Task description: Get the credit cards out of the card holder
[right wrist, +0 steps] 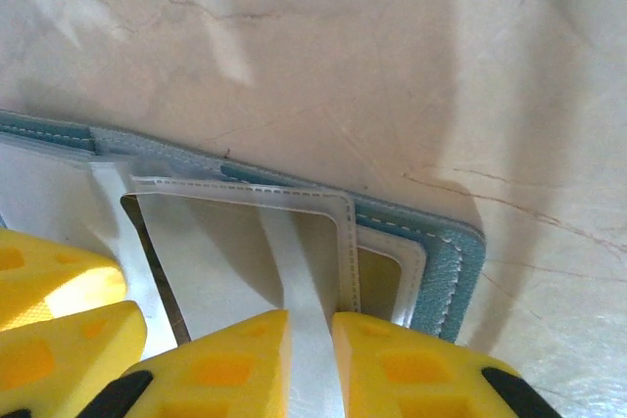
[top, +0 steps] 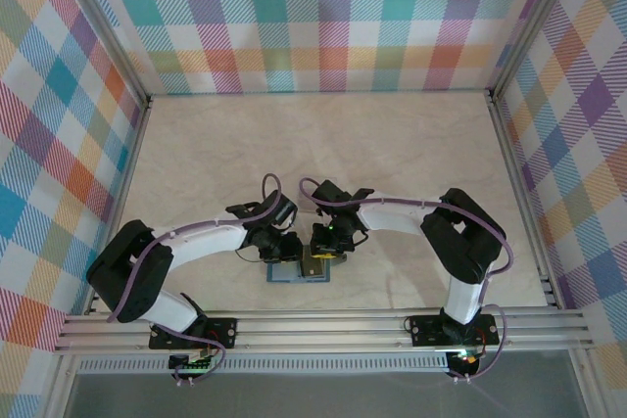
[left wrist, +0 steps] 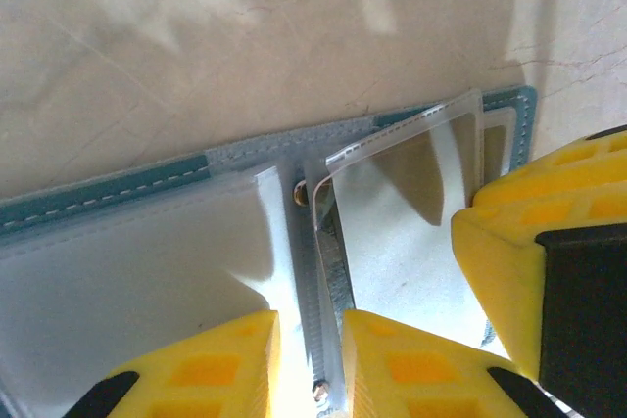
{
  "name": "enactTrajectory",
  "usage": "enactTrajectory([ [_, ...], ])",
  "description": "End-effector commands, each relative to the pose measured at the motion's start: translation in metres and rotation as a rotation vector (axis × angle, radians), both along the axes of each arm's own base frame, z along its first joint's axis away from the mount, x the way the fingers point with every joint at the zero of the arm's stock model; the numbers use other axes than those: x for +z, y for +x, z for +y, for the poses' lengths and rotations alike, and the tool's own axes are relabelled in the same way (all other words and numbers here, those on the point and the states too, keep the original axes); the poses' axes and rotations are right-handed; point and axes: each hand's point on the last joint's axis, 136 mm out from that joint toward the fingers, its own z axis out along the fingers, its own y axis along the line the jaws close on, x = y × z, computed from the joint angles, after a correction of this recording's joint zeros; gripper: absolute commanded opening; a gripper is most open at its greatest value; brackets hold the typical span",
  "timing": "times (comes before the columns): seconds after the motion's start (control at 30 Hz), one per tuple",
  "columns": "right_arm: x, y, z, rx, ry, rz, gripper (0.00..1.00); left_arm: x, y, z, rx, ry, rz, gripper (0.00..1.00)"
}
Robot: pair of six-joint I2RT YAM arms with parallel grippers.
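**Holder** (top: 278,276): teal bifold, lying open and flat on the table (top: 392,144), near its front edge, between the two arms. Clear sleeves are bound along the spine (left wrist: 306,271).

**Sleeve** (right wrist: 235,242): a stitched plastic leaf on the right half. It is raised off the holder and casts a shadow beneath.

**Cards:** presumably inside the sleeves. Glare on the plastic keeps them from being told apart.

**Left gripper** (left wrist: 309,332): jaws narrow, set astride the spine and held just above the holder. Whether they pinch anything cannot be told.

**Right gripper** (right wrist: 309,328): jaws narrow, with the raised sleeve running between them. Whether the grip is firm cannot be told.

**Handling, judged:**
- The holder is light and floppy and will likely slide or lift unless one arm pins it at the spine.
- The sleeves are thin, limp and glossy, so pads may slip on them. Pulling a leaf would likely drag the whole holder.
- The cards are stiff and thin, hard to pick off a flat surface and easy to flex.
- The best hold is a card's exposed short edge at the sleeve mouth. Draw it out along the sleeve, not upward.
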Motion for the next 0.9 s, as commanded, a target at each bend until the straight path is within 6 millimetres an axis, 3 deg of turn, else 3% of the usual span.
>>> enactTrajectory([
  [0.0,-0.02,-0.013,-0.028,-0.01,-0.13,0.032,0.23,0.003,-0.001,-0.007,0.017,-0.076,0.019,0.24],
  [0.13,-0.02,-0.015,-0.023,-0.002,-0.119,0.04,0.23,0.003,-0.001,-0.014,0.022,-0.126,0.037,0.23],
  [0.6,-0.019,-0.016,-0.021,0.004,-0.11,0.043,0.22,-0.015,-0.004,0.005,0.081,-0.04,0.082,0.19],
  [0.87,-0.017,-0.016,-0.021,0.005,-0.109,0.043,0.22,-0.017,-0.002,-0.01,0.123,-0.156,0.094,0.17],
])
